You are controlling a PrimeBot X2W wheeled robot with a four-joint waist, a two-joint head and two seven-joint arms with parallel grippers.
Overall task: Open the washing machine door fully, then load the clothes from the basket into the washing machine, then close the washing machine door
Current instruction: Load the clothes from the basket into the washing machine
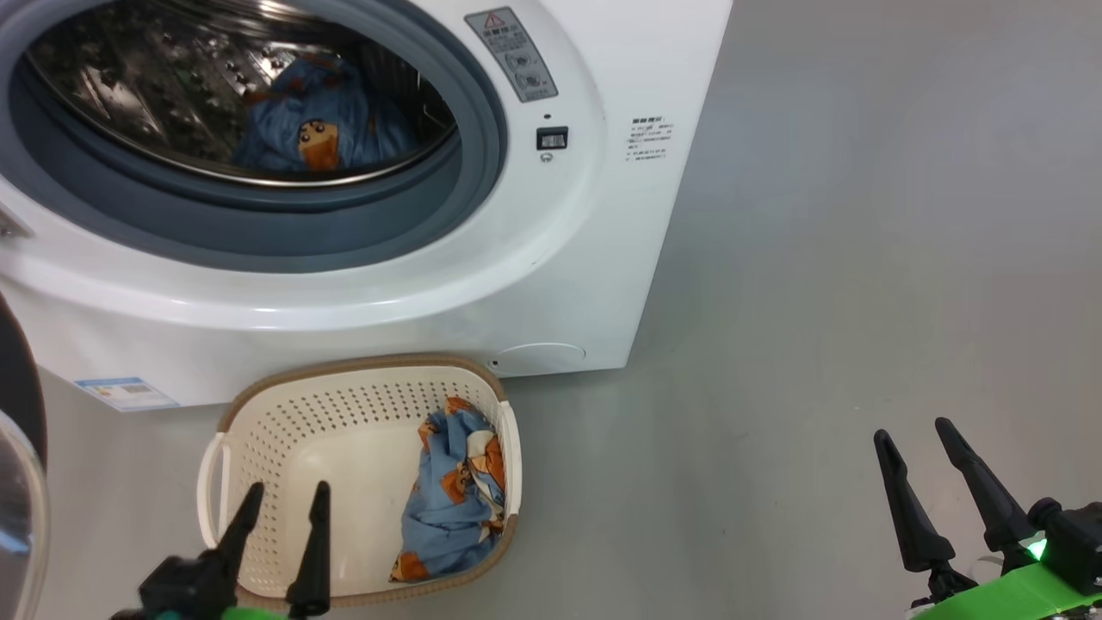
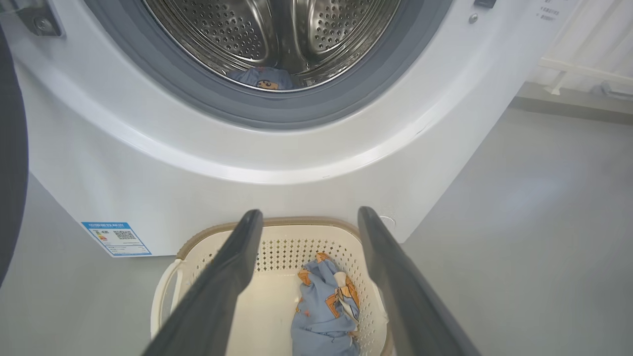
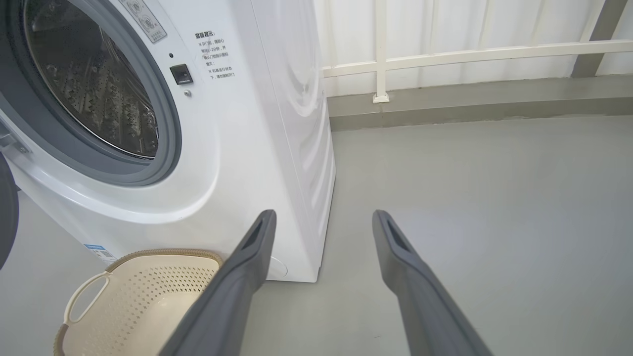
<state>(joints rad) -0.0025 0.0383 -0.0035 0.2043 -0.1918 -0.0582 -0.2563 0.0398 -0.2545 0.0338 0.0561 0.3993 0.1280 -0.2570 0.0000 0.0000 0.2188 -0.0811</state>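
The washing machine [image 1: 551,284] [image 2: 123,188] [image 3: 277,123] stands with its door [image 1: 19,448] swung open at the far left edge. One light-blue bear-print garment [image 1: 323,120] [image 2: 262,79] lies inside the steel drum. Another [image 1: 452,495] [image 2: 321,306] lies against the right wall of the cream basket [image 1: 284,430] [image 2: 277,242] [image 3: 143,291] on the floor before the machine. My left gripper [image 1: 287,499] [image 2: 309,217] hovers open over the basket's near left part, apart from the cloth. My right gripper [image 1: 917,435] [image 3: 324,217] is open above bare floor, well to the right.
Grey floor [image 1: 861,258] spreads to the right of the machine. A white railing [image 3: 445,54] and pale wall close off the far side in the right wrist view. A blue label sticker [image 1: 125,393] sits low on the machine's front.
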